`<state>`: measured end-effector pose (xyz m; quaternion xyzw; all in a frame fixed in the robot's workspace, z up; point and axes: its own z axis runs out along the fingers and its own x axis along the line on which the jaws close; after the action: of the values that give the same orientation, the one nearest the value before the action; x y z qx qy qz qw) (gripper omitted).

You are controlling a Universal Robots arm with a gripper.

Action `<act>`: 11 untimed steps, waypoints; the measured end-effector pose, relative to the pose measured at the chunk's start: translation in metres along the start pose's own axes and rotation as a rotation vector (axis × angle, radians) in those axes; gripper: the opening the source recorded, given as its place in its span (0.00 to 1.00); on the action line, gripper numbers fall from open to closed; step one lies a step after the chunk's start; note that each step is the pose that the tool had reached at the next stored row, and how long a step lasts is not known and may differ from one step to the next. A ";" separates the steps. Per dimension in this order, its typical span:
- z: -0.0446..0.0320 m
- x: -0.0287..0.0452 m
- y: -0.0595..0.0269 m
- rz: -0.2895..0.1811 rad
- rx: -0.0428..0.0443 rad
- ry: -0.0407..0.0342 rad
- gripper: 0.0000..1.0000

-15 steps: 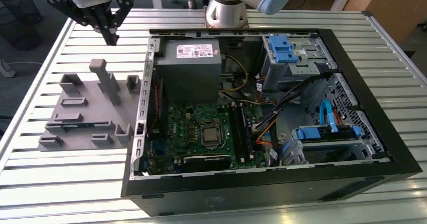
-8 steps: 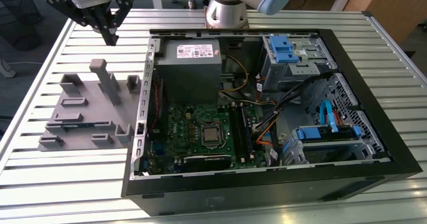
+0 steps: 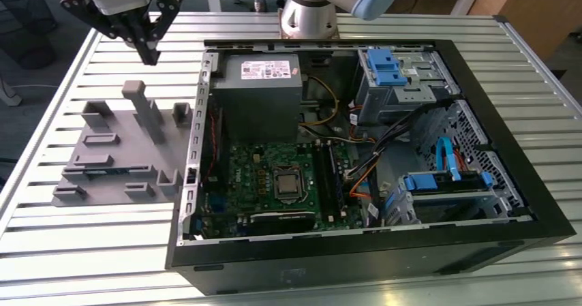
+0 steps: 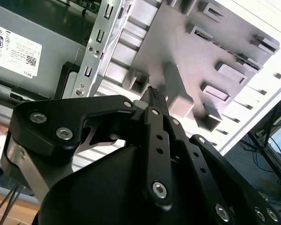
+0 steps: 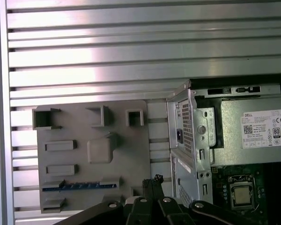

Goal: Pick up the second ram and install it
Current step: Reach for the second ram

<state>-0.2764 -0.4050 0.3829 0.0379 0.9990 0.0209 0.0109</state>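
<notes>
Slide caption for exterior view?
Shut black hand hovers near gray plastic fixture plate; flat dark memory stick lies in its slot.

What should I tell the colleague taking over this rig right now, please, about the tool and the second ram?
Tool: shut, holding nothing, hovering above the gray fixture plate, to the exterior view's left of the computer case.
Second ram: lying in a slot on the fixture plate, clear of the tool.
Done: nothing visible yet.
Left: both the pick-up and the install.
</notes>
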 end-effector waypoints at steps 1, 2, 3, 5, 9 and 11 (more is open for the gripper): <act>0.0000 0.0000 -0.0002 0.000 0.0018 0.0000 0.11; 0.0000 0.0000 -0.0004 0.000 0.0045 0.0002 0.11; 0.0000 -0.0001 -0.0006 0.000 0.0081 0.0004 0.11; 0.0000 -0.0001 -0.0007 -0.001 0.0206 0.0007 0.11; 0.0005 0.0001 -0.0018 -0.004 0.0291 0.0026 0.11; 0.0007 0.0011 -0.0035 -0.007 0.0288 0.0027 0.11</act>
<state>-0.2777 -0.4084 0.3820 0.0347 0.9993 0.0066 0.0091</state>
